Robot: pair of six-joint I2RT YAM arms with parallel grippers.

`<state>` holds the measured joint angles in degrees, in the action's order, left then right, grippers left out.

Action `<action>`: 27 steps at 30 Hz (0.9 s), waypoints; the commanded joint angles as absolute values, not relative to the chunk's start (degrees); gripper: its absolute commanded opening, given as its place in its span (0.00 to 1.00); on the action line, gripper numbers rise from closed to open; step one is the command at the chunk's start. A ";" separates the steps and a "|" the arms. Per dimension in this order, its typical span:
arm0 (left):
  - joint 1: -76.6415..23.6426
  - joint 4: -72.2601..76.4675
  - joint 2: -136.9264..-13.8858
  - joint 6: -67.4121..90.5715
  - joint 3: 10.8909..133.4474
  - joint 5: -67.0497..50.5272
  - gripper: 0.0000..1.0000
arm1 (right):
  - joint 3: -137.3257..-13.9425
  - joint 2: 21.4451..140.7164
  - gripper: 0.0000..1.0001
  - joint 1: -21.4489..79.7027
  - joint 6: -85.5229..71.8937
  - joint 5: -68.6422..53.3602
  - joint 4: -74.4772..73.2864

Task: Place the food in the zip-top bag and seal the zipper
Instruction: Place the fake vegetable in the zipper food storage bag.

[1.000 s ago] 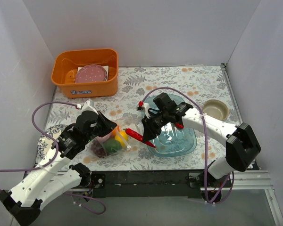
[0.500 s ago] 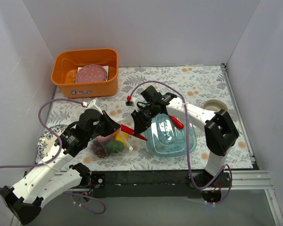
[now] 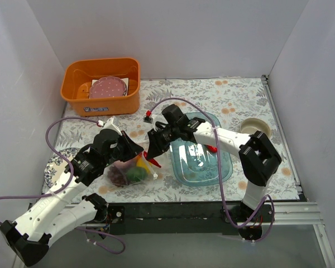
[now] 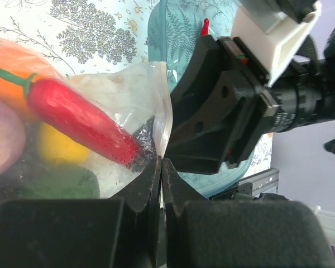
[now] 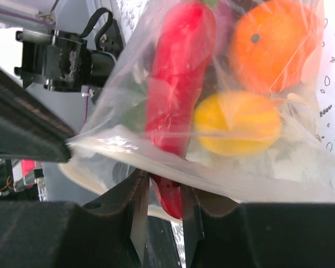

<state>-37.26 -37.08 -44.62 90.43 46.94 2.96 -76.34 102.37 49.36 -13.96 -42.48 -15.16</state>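
1. Orange plastic bin stands at the far left of the table and holds a pink dotted plate. Nearer the front, a patterned plate lies partly under the left arm.
2. At the left arm's tip, the left pincer has its fingers pressed together on the mouth edge of the zip-top bag, pinching the clear plastic.
3. This bag rests on the table between the two arms, just left of the blue tray. It contains a dark grape bunch, a green round fruit, a yellow lemon and an orange, all packed close together.
4. Through the bag's gaping mouth runs the long red chili. Its green stem end and most of its length are inside, alongside the lemon and orange. Its pointed end is still outside the mouth.
5. That pointed end is clamped between the fingers of the right pincer, which sits right at the bag's mouth facing the left one.
6. Right of the bag, the translucent blue tray holds one small red piece.
7. Farthest right, a beige bowl stands near the table's edge.
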 commanded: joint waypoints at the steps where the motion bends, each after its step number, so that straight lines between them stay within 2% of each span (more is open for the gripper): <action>1: -37.35 -36.12 -43.60 90.70 48.69 2.46 0.01 | -72.69 101.95 0.05 50.10 -21.70 -39.82 -1.86; 9: -37.35 -36.74 -41.66 91.67 48.86 5.97 0.01 | -71.63 103.54 0.08 52.73 -26.27 -34.37 3.25; 14: -37.44 -38.14 -40.52 92.63 49.31 8.08 0.01 | -71.63 104.59 0.18 54.67 -25.93 -32.87 2.11; 18: -37.44 -38.67 -39.03 93.43 49.13 9.93 0.01 | -71.28 104.24 0.34 55.37 -24.88 -32.52 0.53; 19: -37.44 -38.76 -38.76 93.51 49.13 10.19 0.01 | -71.28 103.98 0.42 55.37 -24.18 -32.35 0.09; 25: -37.44 -39.73 -37.97 93.60 49.39 11.43 0.02 | -70.05 99.41 0.61 55.20 -22.76 -30.59 -2.90; 27: -37.44 -39.90 -38.06 93.52 49.31 11.34 0.02 | -70.05 97.48 0.62 55.20 -21.89 -29.71 -4.21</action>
<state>-37.26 -39.83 -38.70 93.30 46.98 9.96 -70.57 103.22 55.24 -23.99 -31.22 -2.70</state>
